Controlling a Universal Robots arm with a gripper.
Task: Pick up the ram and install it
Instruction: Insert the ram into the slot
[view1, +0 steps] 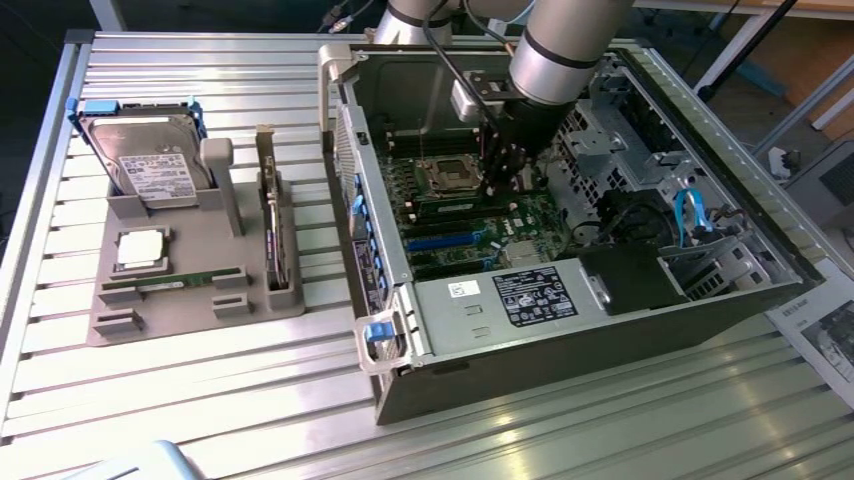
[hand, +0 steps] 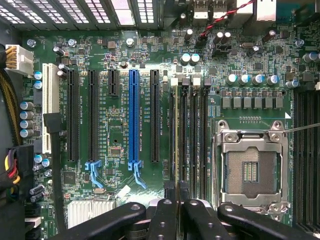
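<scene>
The gripper (hand: 177, 204) had its two black fingers (hand: 164, 220) pinched nearly together on one ram (hand: 175, 130) — edge-on in the first of four memory slots (hand: 195, 135) — and beyond stood one open processor socket (hand: 250, 170).

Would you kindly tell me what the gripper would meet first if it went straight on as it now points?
The gripper would probably meet the memory slots beside the empty processor socket, though depth is unclear.
</scene>
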